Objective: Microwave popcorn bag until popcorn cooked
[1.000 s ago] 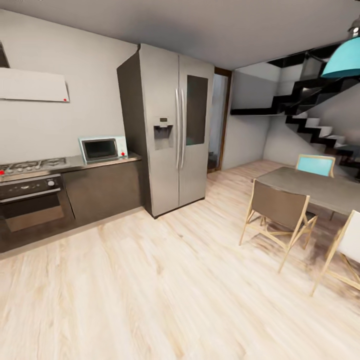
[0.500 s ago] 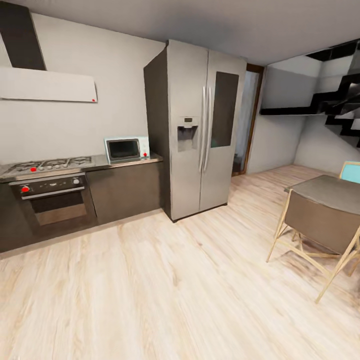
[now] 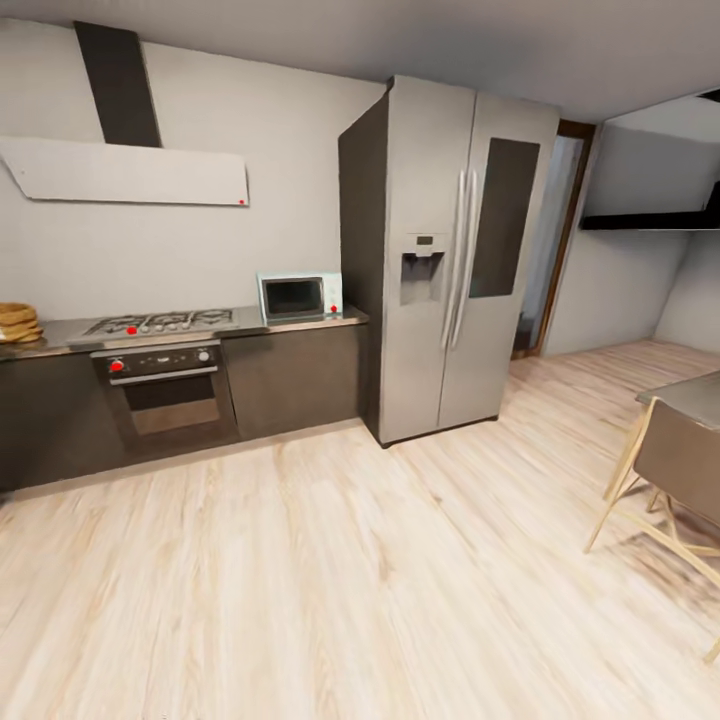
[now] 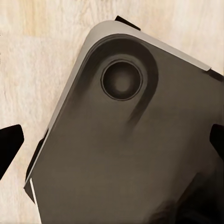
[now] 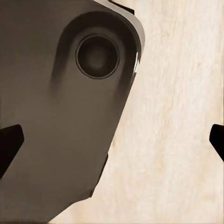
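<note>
- Facing the kitchen wall across a stretch of pale wood floor (image 3: 330, 580), the head view takes in part of the run of dark cabinets.
- Microwave (image 3: 299, 296) — pale blue-white, dark door shut — stands on the grey tabletop (image 3: 300, 323), at its end just beside the tall steel refrigerator (image 3: 455, 260).
- Gas hob (image 3: 160, 322) sits in the same tabletop beside the microwave, with the built-in oven (image 3: 165, 392) directly below it and a pale extractor hood (image 3: 125, 172) on the wall above.
- A brownish stacked object (image 3: 17, 322) rests at the far end of the visible tabletop, at the frame edge; too small to identify.
- A chair (image 3: 670, 470) and a table corner (image 3: 690, 395) stand on the floor, well apart from the cabinets.
- Left gripper (image 4: 112, 149): dark fingertips sit at opposite frame edges, spread wide, nothing between them — a grey robot body part (image 4: 126, 140) and floor lie beyond.
- Right gripper (image 5: 112, 144): likewise spread apart and holding nothing, above the floor.
</note>
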You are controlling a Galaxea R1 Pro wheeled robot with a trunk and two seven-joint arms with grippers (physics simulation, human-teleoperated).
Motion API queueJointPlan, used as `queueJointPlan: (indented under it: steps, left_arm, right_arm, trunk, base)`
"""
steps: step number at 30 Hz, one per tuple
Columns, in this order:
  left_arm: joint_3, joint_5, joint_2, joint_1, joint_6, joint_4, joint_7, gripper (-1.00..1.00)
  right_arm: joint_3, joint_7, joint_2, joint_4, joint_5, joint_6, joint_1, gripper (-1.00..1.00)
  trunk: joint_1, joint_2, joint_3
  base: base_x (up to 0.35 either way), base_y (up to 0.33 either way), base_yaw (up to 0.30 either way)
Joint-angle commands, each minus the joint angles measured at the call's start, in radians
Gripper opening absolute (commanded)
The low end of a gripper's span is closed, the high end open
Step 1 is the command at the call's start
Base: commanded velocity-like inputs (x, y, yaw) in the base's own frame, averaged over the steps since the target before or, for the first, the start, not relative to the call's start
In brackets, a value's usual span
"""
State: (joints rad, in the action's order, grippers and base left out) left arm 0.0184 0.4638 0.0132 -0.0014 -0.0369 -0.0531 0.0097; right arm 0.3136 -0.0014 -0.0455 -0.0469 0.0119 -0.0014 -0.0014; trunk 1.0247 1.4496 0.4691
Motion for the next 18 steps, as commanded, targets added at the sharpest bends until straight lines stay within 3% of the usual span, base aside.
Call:
queueJointPlan:
  steps: [1,13,18]
  left_arm:
    - [0.001,0.001,0.0,0.0,-0.002,-0.001,0.001,1.0]
    - [0.002,0.006,0.005,0.0,0.012,-0.001,0.002,1.0]
    - [0.001,0.06,0.011,0.0,0.019,-0.002,0.001,1.0]
  right_arm:
    - [0.011,0.0,0.001,-0.001,0.001,0.0,0.0,1.0]
    - [0.023,0.0,-0.002,-0.001,-0.003,-0.001,0.0,1.0]
    - [0.022,0.0,0.001,-0.001,-0.003,-0.003,0.0,1.0]
  trunk:
    - [0.0,0.0,0.001]
    - [0.0,0.0,0.001]
    - [0.0,0.0,0.001]
  base:
    - [0.203,0.0,0.277]
    - [0.303,0.0,0.277]
    - [0.321,0.0,0.277]
